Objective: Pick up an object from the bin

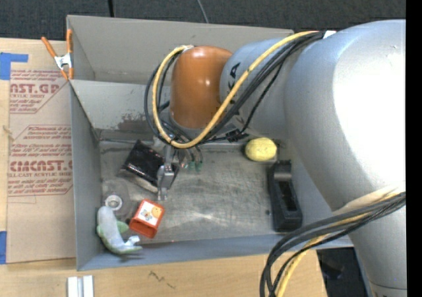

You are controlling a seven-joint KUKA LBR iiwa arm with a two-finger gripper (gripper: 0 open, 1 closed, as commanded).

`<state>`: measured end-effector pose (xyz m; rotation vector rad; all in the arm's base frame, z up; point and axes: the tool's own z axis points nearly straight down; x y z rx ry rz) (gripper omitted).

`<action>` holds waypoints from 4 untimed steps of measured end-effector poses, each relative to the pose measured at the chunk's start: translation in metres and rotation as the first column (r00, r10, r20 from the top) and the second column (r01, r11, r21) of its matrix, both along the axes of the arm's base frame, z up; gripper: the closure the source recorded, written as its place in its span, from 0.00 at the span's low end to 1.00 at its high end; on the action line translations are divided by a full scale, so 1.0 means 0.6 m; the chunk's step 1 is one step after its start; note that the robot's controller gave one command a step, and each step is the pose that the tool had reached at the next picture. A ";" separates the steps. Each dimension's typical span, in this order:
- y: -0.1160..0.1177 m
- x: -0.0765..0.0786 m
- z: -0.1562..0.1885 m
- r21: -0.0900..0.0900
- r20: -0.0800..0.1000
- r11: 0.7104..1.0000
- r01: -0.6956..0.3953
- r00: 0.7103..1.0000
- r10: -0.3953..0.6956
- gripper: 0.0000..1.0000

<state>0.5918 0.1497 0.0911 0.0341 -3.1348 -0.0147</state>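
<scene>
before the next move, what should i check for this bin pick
1. Gripper is inside the bin, low near its floor: ok.
2. A target is close: the flat black packet lies just left of the gripper: ok.
3. Gripper is touching the packet: cannot tell.
4. Orange box lies apart, in front of the gripper: ok.
5. Yellow ball and black block lie well to the right: ok.
6. Room around the green-and-white toy: not ok, it sits in the corner.
</scene>
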 end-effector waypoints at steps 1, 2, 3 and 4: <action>0.000 0.000 0.000 0.000 0.000 1.000 0.000 1.000 0.000 1.00; 0.000 0.000 0.000 0.000 0.000 1.000 0.000 1.000 0.000 1.00; 0.000 0.000 0.000 0.000 0.001 1.000 0.000 1.000 0.000 1.00; 0.000 0.000 0.000 0.000 0.001 1.000 0.000 1.000 0.000 1.00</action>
